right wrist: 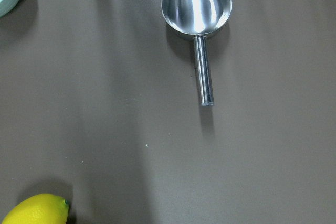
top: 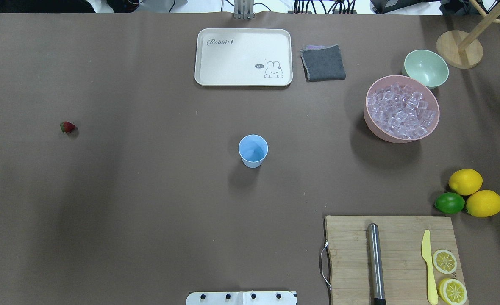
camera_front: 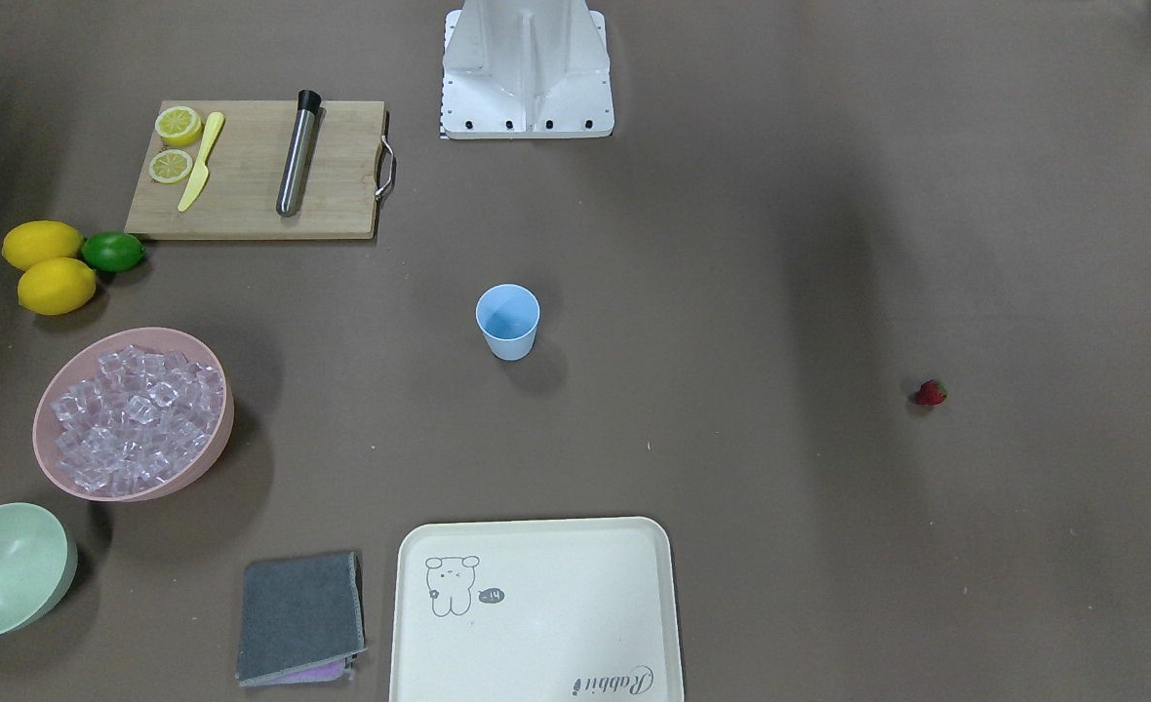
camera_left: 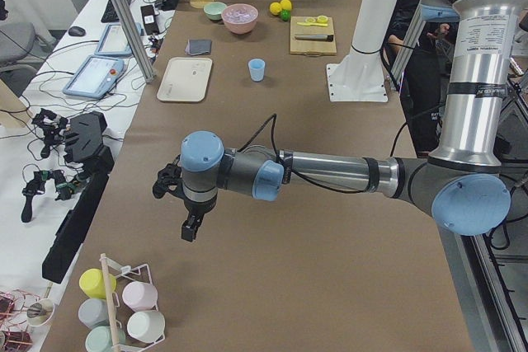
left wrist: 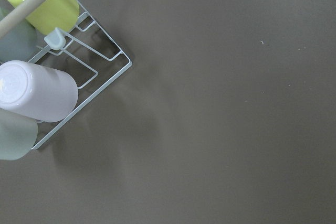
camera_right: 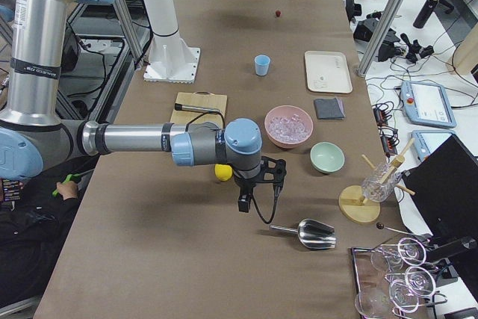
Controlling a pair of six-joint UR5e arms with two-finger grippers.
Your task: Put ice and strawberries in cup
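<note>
The light blue cup (top: 253, 150) stands upright and empty at the table's middle; it also shows in the front view (camera_front: 508, 320). The ice (top: 402, 111) fills a pink bowl (camera_front: 227, 419) on the robot's right. The strawberry (top: 67, 127) lies alone far to the robot's left. My left gripper (camera_left: 191, 224) hangs over bare table near a cup rack, far from the strawberry. My right gripper (camera_right: 245, 203) hangs over the table near a metal scoop (right wrist: 197, 3). Both grippers show only in the side views, and both are open.
A cream tray (top: 243, 57), a grey cloth (top: 323, 62) and a pale green bowl (top: 426, 67) sit along the far edge. A cutting board (top: 394, 258) carries a steel muddler, a yellow knife and lemon halves. Lemons and a lime (top: 449, 203) lie beside it. The cup rack (left wrist: 79, 72) holds several cups.
</note>
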